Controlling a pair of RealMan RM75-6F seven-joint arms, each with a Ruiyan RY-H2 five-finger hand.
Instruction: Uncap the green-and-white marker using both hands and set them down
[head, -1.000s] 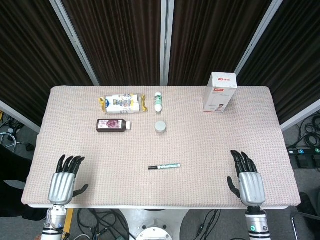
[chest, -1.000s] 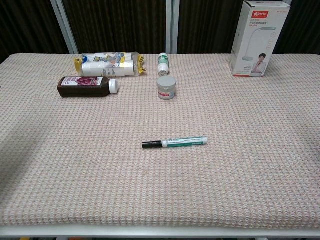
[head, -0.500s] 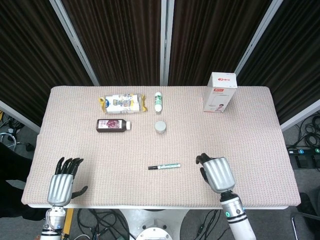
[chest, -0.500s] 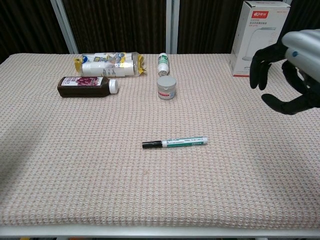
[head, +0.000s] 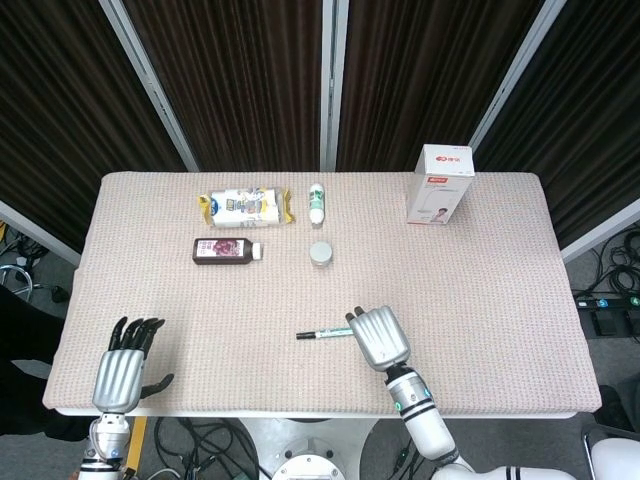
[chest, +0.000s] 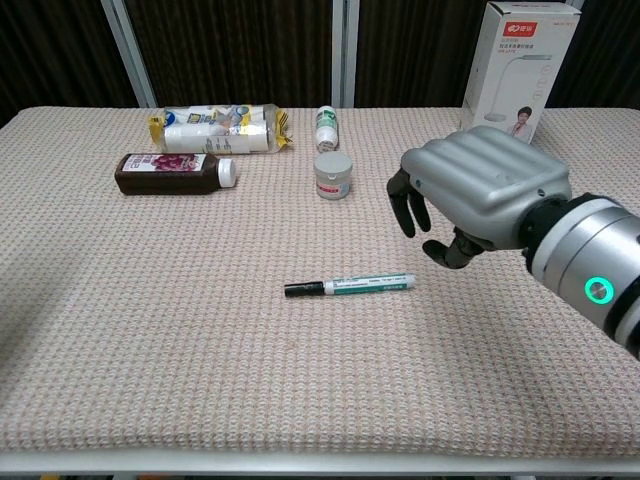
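Note:
The green-and-white marker (head: 327, 333) (chest: 350, 286) lies flat near the middle front of the table, its black cap pointing left. My right hand (head: 378, 337) (chest: 480, 195) hovers just above the marker's right end, palm down, fingers apart and curved downward, holding nothing. In the chest view there is a gap between its fingertips and the marker. My left hand (head: 124, 370) hovers at the front left corner of the table, fingers spread, empty; it shows only in the head view.
At the back are a brown bottle (head: 227, 249), a yellow-and-white packet (head: 243, 207), a small white-and-green bottle (head: 317, 204), a round white jar (head: 320, 254) and a tall white box (head: 439, 186). The table (head: 500, 290) has a knitted beige cover.
My right hand has swept from the front right corner leftward to just above the marker's right end. The left hand and the marker have stayed put.

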